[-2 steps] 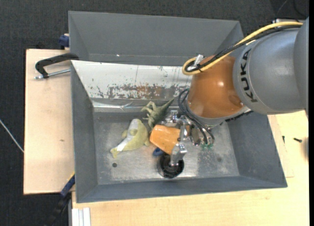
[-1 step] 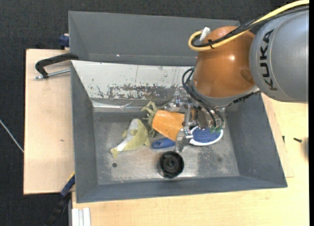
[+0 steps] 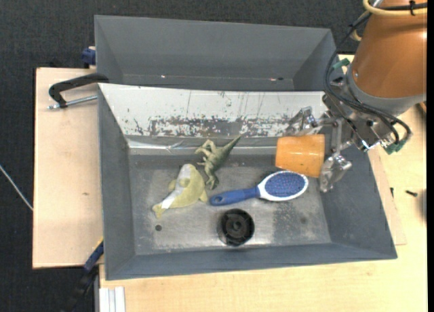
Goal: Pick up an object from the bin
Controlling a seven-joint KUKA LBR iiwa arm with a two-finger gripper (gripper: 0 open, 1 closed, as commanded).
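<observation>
Just beside the cup, no grasp shown yet

Closest of all, directly ahead of the tool (image 3: 328,146) on the side away from its arm, an orange cup (image 3: 298,154) lies tipped on its side. It is touching the tool or all but touching it; I cannot tell which. Nor can I tell whether the tool is released or clenched, and nothing is plainly held in it, so I judge the pick still at the approach step, with the cup the likeliest target.

A little further ahead, and off toward the front wall of the bin (image 3: 203,53), lies a brush (image 3: 261,192) with a white and blue head and a blue handle. Its head is just beside the cup and its handle points away from the tool. To the side of the handle, nearer the front wall, sits a black round disc (image 3: 236,227), apart from everything else.

Further out again, a green dinosaur (image 3: 215,154) stands near the foot of the back wall. A yellow and white fish-like toy lies beside it, the thing farthest from the tool.

As I judge it, the next move calls for the tool to settle squarely over the cup's round body, clear of the brush head, and close across its width before lifting. A cup on its side may roll or slip out, so the grip should be centred, not taken at the rim.
</observation>
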